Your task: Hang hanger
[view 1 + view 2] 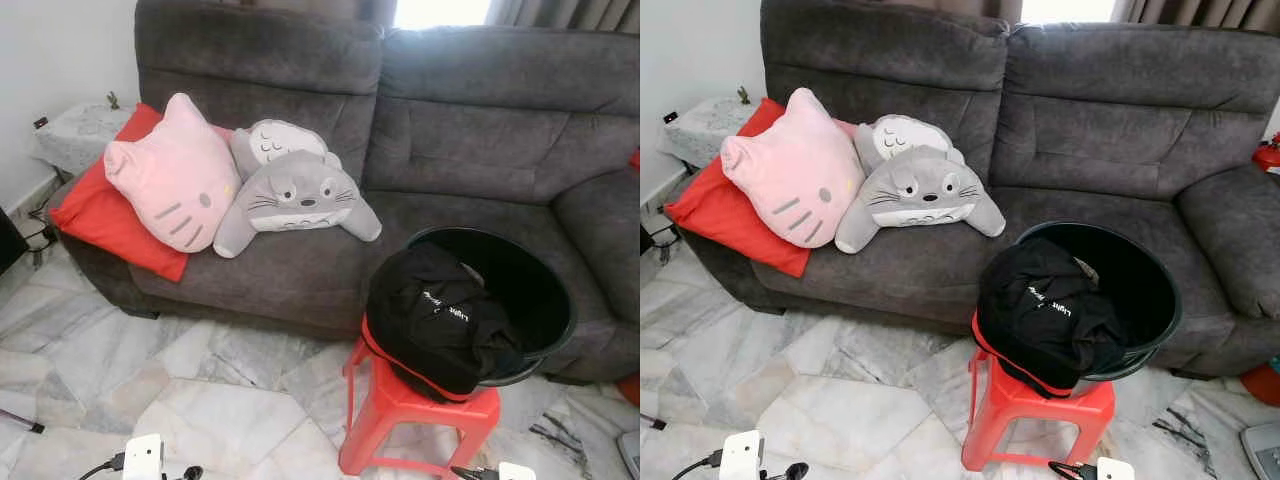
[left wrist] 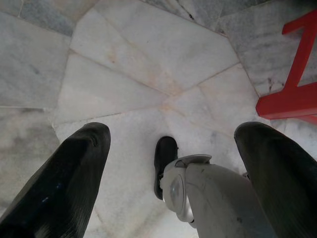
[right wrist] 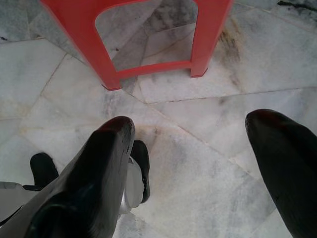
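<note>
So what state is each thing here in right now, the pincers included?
Left pincer: open, empty, over the floor.
Right pincer: open, empty, near the red stool.
Black basin: on the stool, tilted.
Black garment: spilling over the basin's rim.
Plush cushions: leaning on the sofa.

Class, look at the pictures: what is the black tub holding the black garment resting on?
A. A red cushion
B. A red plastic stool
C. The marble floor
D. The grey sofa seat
B. The black tub, with the black garment draped over its rim, sits on the red plastic stool, which stands on the marble floor in front of the sofa.
</note>
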Motion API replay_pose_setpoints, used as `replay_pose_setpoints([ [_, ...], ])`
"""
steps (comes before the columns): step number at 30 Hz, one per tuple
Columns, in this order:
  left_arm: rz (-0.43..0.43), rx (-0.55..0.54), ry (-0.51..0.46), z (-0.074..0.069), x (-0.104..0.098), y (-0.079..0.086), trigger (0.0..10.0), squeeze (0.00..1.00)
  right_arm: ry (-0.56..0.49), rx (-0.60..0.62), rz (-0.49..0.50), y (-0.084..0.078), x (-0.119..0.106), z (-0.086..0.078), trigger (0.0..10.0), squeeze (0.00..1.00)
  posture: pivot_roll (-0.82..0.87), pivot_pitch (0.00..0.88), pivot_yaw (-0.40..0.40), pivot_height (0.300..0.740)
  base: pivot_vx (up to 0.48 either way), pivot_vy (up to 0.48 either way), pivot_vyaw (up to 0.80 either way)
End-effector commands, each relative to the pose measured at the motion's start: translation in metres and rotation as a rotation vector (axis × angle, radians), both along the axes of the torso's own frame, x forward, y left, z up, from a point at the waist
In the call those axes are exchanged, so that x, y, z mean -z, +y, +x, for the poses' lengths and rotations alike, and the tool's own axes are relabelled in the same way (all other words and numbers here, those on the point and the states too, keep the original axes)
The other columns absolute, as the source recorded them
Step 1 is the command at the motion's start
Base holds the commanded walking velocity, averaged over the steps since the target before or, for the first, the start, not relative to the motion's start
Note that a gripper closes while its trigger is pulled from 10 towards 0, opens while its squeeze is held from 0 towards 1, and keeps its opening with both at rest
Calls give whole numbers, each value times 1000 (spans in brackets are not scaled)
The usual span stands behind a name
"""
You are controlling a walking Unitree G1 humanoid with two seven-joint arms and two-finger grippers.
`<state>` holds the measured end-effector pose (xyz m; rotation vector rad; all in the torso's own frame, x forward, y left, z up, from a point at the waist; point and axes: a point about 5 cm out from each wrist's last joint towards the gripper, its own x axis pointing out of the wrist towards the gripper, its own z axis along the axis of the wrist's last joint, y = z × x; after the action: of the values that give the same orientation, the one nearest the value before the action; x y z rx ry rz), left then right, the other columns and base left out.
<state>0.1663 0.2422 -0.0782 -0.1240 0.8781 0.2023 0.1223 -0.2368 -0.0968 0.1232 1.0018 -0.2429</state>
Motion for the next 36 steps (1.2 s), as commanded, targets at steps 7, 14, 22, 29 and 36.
replay_pose_setpoints([
  [7, -6, 1, 22, -5, 3, 0, 10000, 0, -5, -2, -8, -2, -1, 0, 10000, 0, 4, 0, -53, 716, 0, 0, 0],
  [14, -3, -2, 22, -5, 2, 0, 10000, 0, -6, 0, -7, -2, -1, 1, 10000, 0, 3, 0, -53, 716, 0, 182, 0],
  [22, -3, -3, 21, -4, 2, 0, 10000, 0, -7, 1, -7, -2, -1, 1, 10000, 0, 3, 0, -52, 716, 0, 288, 0],
  [29, -3, -2, 19, -4, 2, 0, 10000, 0, -9, 2, -7, -2, -1, 1, 10000, 0, 2, 0, -51, 716, 0, 332, 0],
  [36, -1, -2, 19, -4, 2, 0, 10000, 0, -9, 2, -7, -2, -1, 2, 10000, 0, 2, 0, -51, 716, 0, 325, 0],
])
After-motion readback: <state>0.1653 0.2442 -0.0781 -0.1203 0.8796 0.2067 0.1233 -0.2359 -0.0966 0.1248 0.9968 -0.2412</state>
